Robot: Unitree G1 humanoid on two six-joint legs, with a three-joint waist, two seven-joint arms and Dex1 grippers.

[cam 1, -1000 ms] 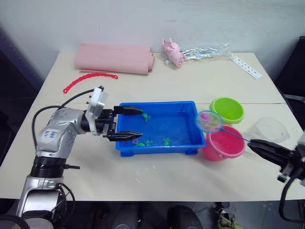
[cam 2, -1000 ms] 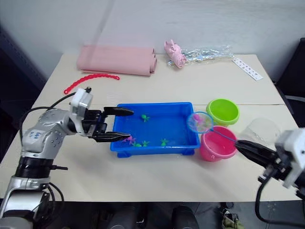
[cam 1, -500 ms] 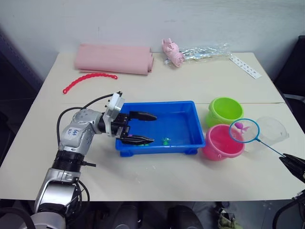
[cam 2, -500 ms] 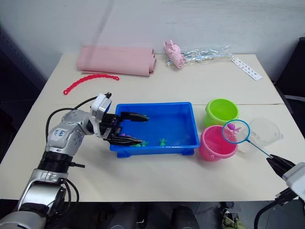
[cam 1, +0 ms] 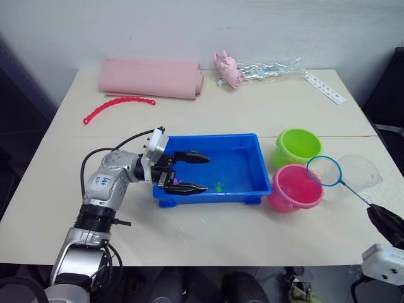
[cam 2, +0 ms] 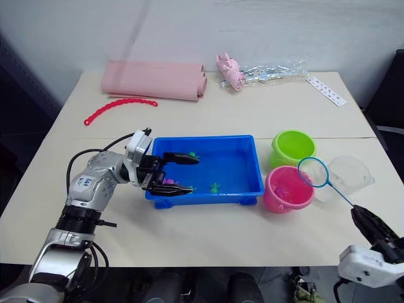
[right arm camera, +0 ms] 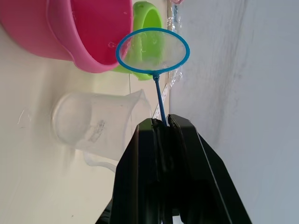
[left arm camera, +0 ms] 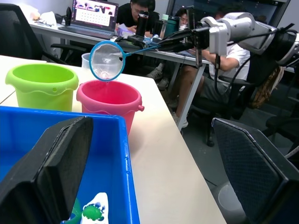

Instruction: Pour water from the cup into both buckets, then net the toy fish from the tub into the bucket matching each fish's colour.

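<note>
Right wrist view: right gripper (right arm camera: 161, 125) jaws clamp net (right arm camera: 153, 51) handle.

Broad bare table (cam 1: 252, 110) behind the tub (cam 1: 237, 165), up to the pink roll (cam 1: 150, 77), red chain (cam 1: 118, 101) and bag (cam 1: 265, 69) along the far edge. Front strip open too. Tub's left end straddled by the left gripper (cam 1: 197, 173), fingers spread. Right side crowded: green bucket (cam 1: 299, 145), pink bucket (cam 1: 295, 188) and cup (cam 1: 358, 173) close together, net (cam 1: 324, 171) hanging over the pink bucket's right edge, handle clamped in the right gripper (right arm camera: 161, 122).
</note>
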